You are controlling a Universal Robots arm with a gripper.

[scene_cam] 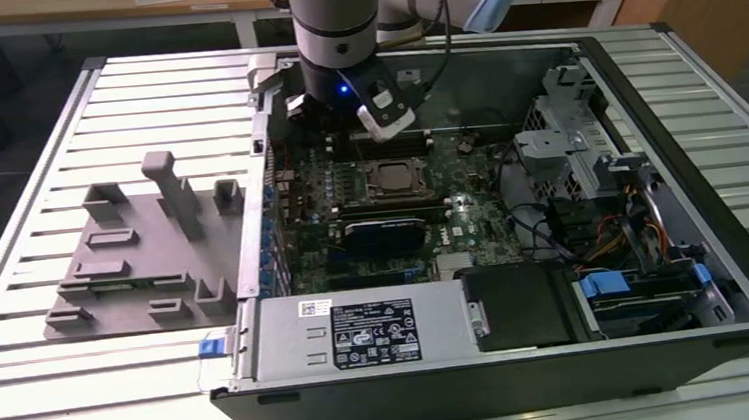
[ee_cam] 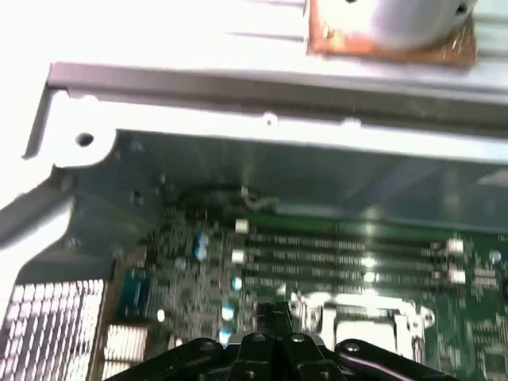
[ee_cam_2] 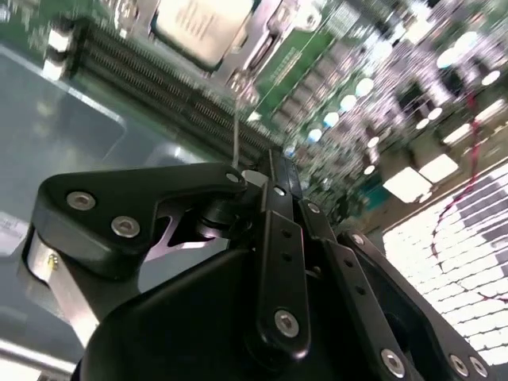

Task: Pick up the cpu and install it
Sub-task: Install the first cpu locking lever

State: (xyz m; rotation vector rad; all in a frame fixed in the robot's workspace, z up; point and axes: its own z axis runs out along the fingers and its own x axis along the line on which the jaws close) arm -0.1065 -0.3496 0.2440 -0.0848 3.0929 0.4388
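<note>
Hovering over the motherboard (scene_cam: 442, 180), our claw (ee_cam_2: 268, 168) has its fingers together, empty as far as we can tell. The cpu (ee_cam_2: 202, 28) lies flat in its socket (ee_cam_2: 266, 44), beside the memory slots (ee_cam_2: 159, 79). We judge any move here should be straight and vertical, so the chip isn't nudged.

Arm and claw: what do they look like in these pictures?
The arm is a silver-grey cylinder with a black collar, a small blue light and a black cable alongside. In the second wrist view the claw is black linkage bars dotted with silver screws.
</note>
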